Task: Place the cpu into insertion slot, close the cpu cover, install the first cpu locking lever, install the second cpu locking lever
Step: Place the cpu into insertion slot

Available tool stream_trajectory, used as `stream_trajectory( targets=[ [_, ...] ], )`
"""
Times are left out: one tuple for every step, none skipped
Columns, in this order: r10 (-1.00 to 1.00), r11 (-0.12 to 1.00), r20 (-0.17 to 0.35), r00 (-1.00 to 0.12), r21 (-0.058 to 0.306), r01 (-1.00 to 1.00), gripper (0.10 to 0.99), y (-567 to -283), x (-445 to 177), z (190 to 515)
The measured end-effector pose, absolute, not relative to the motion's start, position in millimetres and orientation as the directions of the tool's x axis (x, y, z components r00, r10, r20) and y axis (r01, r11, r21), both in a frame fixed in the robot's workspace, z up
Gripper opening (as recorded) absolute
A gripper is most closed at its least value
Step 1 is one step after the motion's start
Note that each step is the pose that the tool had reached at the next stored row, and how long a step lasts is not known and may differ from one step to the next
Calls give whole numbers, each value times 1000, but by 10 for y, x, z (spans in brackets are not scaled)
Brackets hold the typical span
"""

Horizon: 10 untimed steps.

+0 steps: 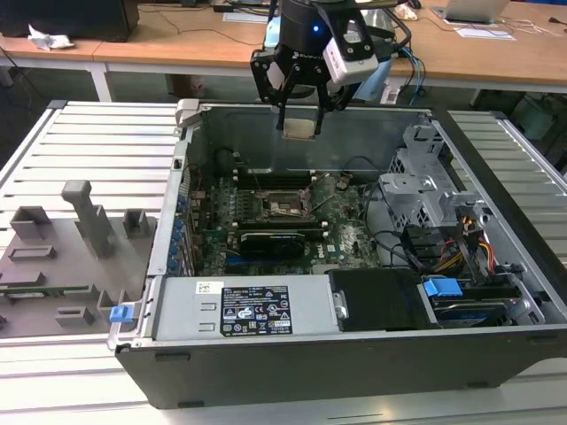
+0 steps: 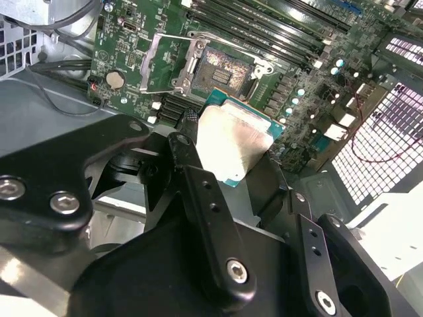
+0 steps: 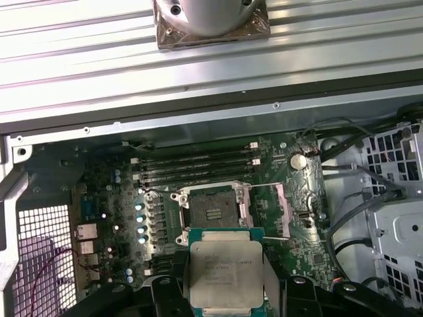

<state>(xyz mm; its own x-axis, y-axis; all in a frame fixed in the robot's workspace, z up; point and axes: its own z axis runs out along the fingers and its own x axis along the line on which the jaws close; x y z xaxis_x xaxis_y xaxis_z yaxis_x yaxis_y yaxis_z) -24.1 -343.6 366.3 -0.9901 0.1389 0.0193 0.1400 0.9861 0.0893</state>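
Pinching cpu [image 3: 226, 274] flat between jaws, silver face up (above open socket [image 3: 211, 210]).

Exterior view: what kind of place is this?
Probably a robotics lab: an open computer case on a slatted metal table, wooden desks behind, and the gripper holding the cpu above the case.

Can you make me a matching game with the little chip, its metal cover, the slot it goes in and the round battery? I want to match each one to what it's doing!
Things:
1. cpu
2. cpu cover
3. socket
4. coin battery

States:
A. empty, nothing in it
B. round and silver, on the green board
C. held by the gripper above the case
D. flipped open beside the socket

Pairs: 1-C, 2-D, 3-A, 4-B
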Motion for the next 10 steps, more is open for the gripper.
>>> stream_trajectory(
  targets=[
    [141, 986, 19, -990, 89, 142, 537, -3436, -241, 3663],
    [143, 986, 19, -990, 89, 144, 537, -3436, -241, 3663],
    [145, 985, 19, -989, 89, 146, 537, -3436, -241, 3663],
    [146, 985, 19, -989, 89, 148, 537, -3436, -241, 3663],
    [150, 984, 19, -988, 89, 151, 537, -3436, -241, 3663],
    [154, 984, 19, -988, 89, 155, 537, -3436, -241, 3663],
    [157, 983, 19, -987, 89, 158, 537, -3436, -241, 3662],
    [164, 982, 19, -986, 89, 165, 537, -3435, -241, 3663],
    [175, 980, 19, -984, 89, 176, 537, -3436, -241, 3663],
    [181, 979, 19, -983, 89, 182, 537, -3436, -241, 3662]
  ],
)
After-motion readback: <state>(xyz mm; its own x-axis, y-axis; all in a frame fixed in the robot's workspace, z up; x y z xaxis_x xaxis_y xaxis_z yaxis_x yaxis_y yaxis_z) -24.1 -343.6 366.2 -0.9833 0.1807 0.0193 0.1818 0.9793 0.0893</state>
